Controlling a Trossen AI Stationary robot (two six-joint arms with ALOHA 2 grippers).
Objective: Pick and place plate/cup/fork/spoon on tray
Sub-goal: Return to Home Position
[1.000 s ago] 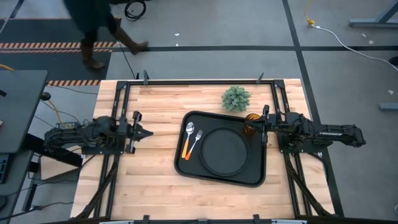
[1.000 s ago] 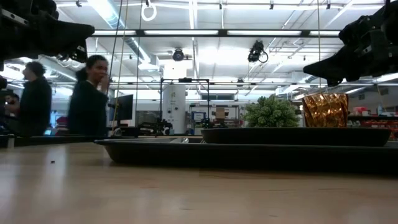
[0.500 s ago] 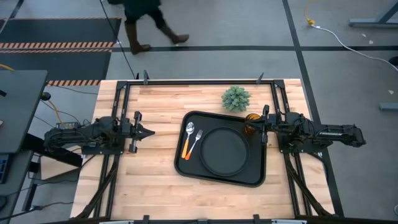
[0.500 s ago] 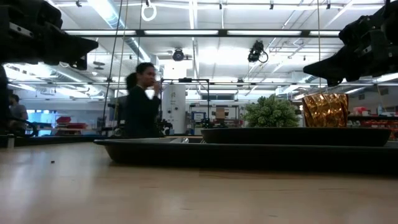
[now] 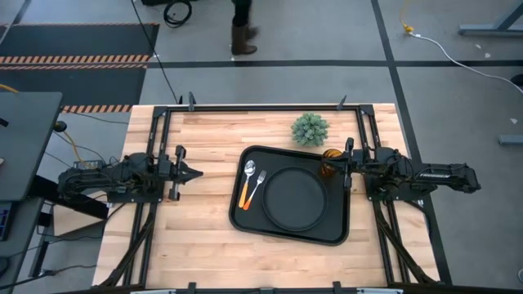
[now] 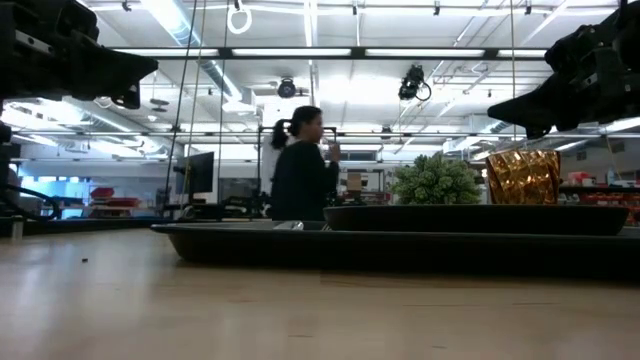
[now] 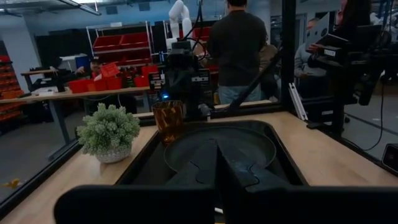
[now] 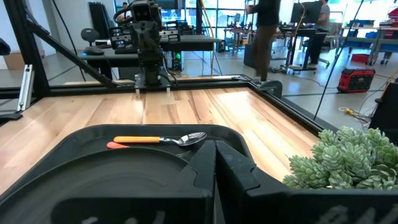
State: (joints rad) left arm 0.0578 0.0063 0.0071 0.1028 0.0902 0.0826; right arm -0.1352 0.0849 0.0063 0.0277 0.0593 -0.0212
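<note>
Black tray (image 5: 335,233) and plate (image 5: 295,198) — amber cup (image 5: 329,160), orange-handled fork (image 5: 244,193), green plant (image 5: 310,129).

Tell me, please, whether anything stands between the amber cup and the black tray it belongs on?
Nothing visible does. The small amber translucent cup already stands in the far right corner of the large black rectangular tray, beside the round black plate, just in front of the shut right pincer.

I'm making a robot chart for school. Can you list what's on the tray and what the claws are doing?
tray: on the wooden table
plate: in tray
fork: in tray, beside plate
spoon: in tray, next to fork
cup: in tray's corner, near plant
left claw: shut, empty, away from tray
right claw: shut, empty, by cup
</note>
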